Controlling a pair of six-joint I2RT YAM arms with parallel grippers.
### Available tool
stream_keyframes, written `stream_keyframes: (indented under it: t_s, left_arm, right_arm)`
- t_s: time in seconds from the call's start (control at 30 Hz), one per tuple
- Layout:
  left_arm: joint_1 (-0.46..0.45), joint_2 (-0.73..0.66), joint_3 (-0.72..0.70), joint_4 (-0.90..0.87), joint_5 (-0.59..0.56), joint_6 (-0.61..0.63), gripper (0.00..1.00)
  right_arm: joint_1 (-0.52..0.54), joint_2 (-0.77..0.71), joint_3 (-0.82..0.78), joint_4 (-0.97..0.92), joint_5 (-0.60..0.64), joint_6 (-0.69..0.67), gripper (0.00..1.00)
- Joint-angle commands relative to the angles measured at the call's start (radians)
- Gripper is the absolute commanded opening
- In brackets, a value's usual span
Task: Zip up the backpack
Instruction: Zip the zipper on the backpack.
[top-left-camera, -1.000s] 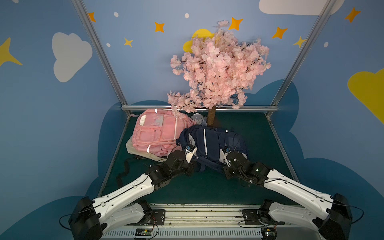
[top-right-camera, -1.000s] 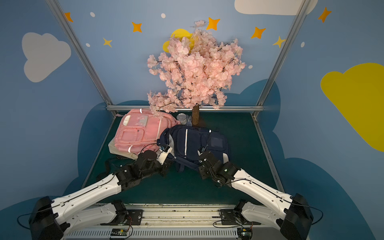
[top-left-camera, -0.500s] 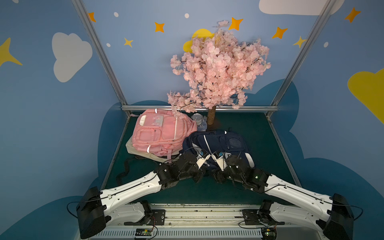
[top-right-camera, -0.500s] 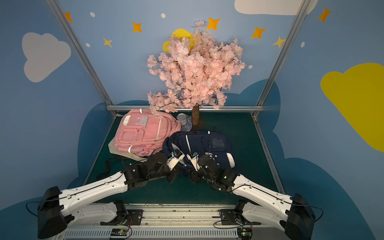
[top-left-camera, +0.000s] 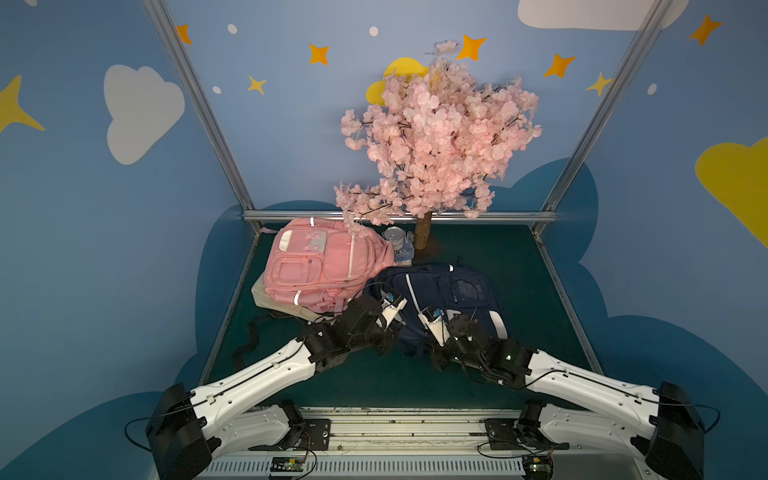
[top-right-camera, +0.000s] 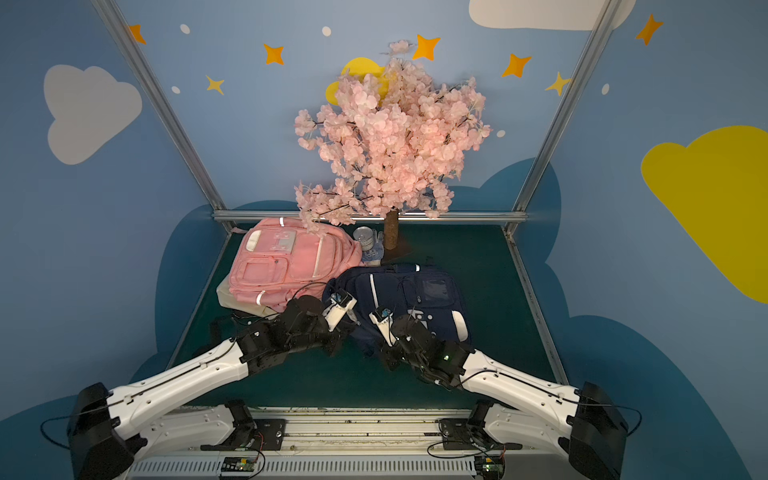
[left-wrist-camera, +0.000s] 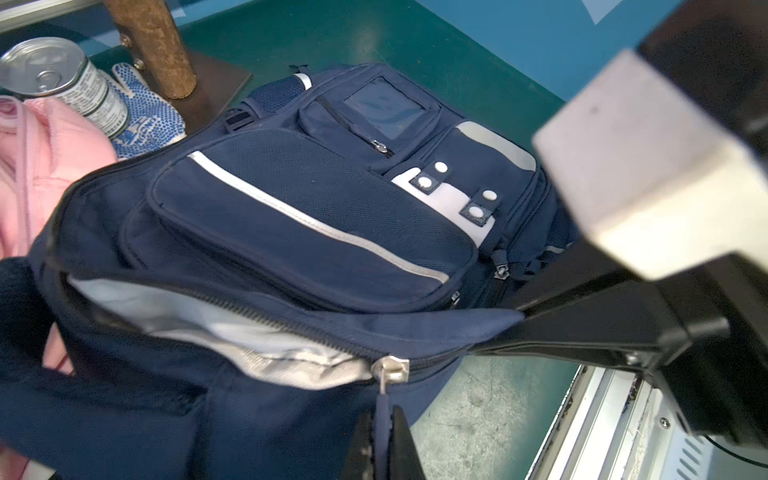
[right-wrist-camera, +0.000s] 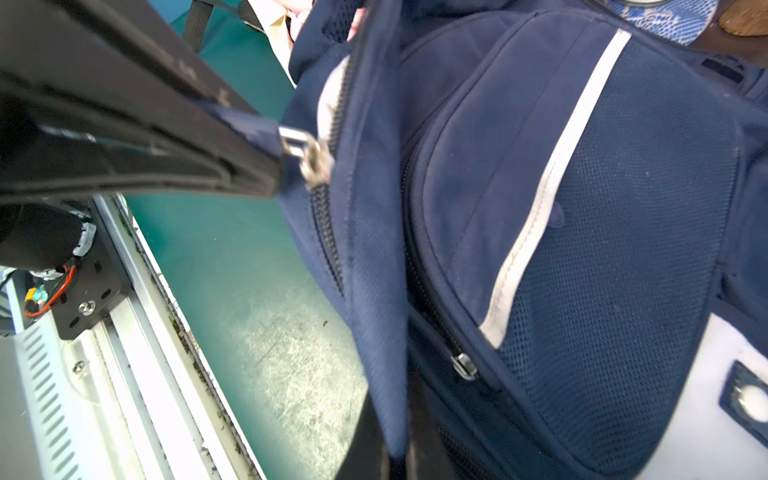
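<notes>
navy backpack (top-left-camera: 457, 286) 1 | pink backpack (top-left-camera: 324, 266) 1 | can (left-wrist-camera: 70, 79) 1 | glove (left-wrist-camera: 149, 120) 1

Navy backpack (top-left-camera: 457, 291), white-striped, lying front-up. Main zipper (left-wrist-camera: 249, 311) partly open, grey lining showing. Silver slider (left-wrist-camera: 390, 370) just off left gripper (left-wrist-camera: 384, 446) tips, pull tab (left-wrist-camera: 382, 409) pinched there. Fabric edge clamped in right gripper (right-wrist-camera: 397, 459).

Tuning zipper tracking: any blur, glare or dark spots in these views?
Left wrist: slider fairly sharp, the near white block out of focus. Right wrist: left pincer close and soft, glare on the table. Both top views: sharp but dim, navy backpack low-contrast against the dark table.
</notes>
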Motion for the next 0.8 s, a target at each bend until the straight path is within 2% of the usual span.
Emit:
stream_keyframes:
  t_s: [0.0,0.1,0.23,0.33,0.43,0.5,0.57,0.67,0.77]
  left_arm:
    - [0.098,-0.044,0.043,-0.03,-0.151,-0.028,0.03]
    - [0.146,-0.027,0.052,-0.045,-0.171,-0.051,0.03]
    - [0.166,0.006,0.071,-0.054,-0.166,-0.056,0.03]
    - [0.158,0.01,0.072,-0.024,-0.077,-0.037,0.03]
    - [0.056,0.008,0.08,0.026,-0.018,0.022,0.02]
    - [-0.052,0.014,0.105,0.053,-0.023,0.065,0.03]
    - [-0.109,0.016,0.126,0.084,-0.002,0.065,0.03]
    - [-0.152,0.017,0.15,0.125,0.009,0.052,0.03]
    - [-0.154,0.052,0.196,0.064,-0.04,0.066,0.02]
  right_arm:
    - [-0.004,-0.057,-0.027,-0.22,0.144,0.096,0.0]
    - [-0.005,-0.106,-0.054,-0.207,0.168,0.101,0.0]
    - [-0.005,-0.157,-0.071,-0.203,0.149,0.085,0.0]
    - [-0.004,-0.173,-0.078,-0.18,0.073,0.048,0.0]
    - [-0.002,-0.152,-0.067,-0.159,0.046,0.032,0.0]
    - [-0.002,-0.124,-0.049,-0.151,0.072,0.033,0.0]
    - [-0.005,-0.097,-0.032,-0.148,0.109,0.042,0.0]
    - [-0.011,-0.071,-0.022,-0.161,0.199,0.1,0.0]
    - [-0.017,-0.063,-0.021,-0.162,0.196,0.093,0.0]
